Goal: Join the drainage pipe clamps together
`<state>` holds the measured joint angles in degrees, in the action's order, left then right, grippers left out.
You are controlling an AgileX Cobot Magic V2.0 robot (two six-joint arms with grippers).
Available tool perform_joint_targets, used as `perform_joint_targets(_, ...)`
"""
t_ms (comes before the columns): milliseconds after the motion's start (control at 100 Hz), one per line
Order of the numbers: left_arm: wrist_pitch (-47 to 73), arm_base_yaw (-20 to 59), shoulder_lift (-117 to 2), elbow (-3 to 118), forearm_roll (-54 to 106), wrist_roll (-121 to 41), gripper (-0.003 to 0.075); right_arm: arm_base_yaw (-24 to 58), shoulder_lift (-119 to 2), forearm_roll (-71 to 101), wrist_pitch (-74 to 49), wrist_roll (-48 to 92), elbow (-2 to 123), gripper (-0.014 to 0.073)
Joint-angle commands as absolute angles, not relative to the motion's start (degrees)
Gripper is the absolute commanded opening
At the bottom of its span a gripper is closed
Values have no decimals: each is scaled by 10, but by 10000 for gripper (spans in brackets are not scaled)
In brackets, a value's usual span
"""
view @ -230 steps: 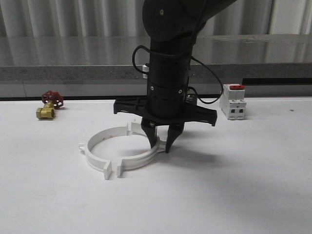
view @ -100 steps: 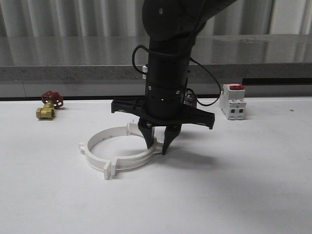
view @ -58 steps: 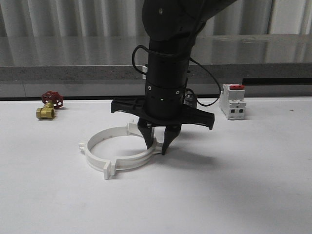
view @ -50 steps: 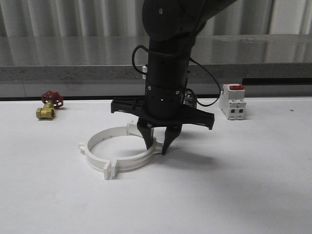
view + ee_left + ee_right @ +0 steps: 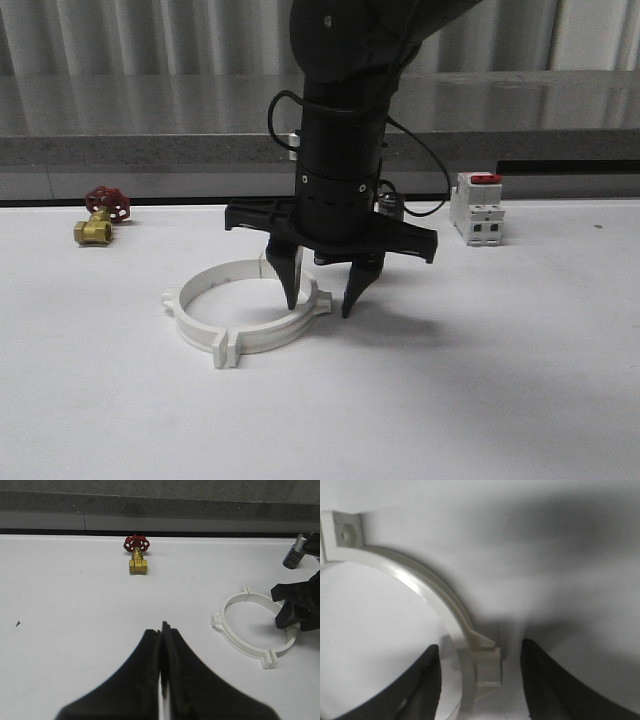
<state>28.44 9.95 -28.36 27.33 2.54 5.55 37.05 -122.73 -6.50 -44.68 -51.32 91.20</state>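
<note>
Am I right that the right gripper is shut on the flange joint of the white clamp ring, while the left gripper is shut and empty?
Not quite: the right gripper is open, its fingers either side of the clamp ring flange joint, as the right wrist view shows. The left gripper is indeed shut and empty.

The 2 pipe clamps (image 5: 243, 315) lay joined as a hoop on the table (image 5: 480, 390), left of centre. The right gripper (image 5: 320, 300) stood over the hoop's right side, its fingers straddling the flange there. The valve (image 5: 100, 215) sat far left behind, the breaker (image 5: 477, 208) right behind.
</note>
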Motion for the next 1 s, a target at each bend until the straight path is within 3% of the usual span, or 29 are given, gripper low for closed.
perform_joint_targets(0, 241, 98, -285, 289, 32, 56, -20, 369, -1175, -87, -437, -482, 927, 386)
perform_joint_targets(430, 241, 98, -285, 289, 32, 56, -20, 286, -1033, -90, -486, -283, 893, 385)
perform_joint_targets(760, 241, 98, -285, 289, 32, 56, -20, 141, -836, -102, -476, -233, 719, 385)
perform_joint_targets(990, 241, 98, -285, 289, 32, 56, -20, 110, -677, -103, -471, -203, 597, 385)
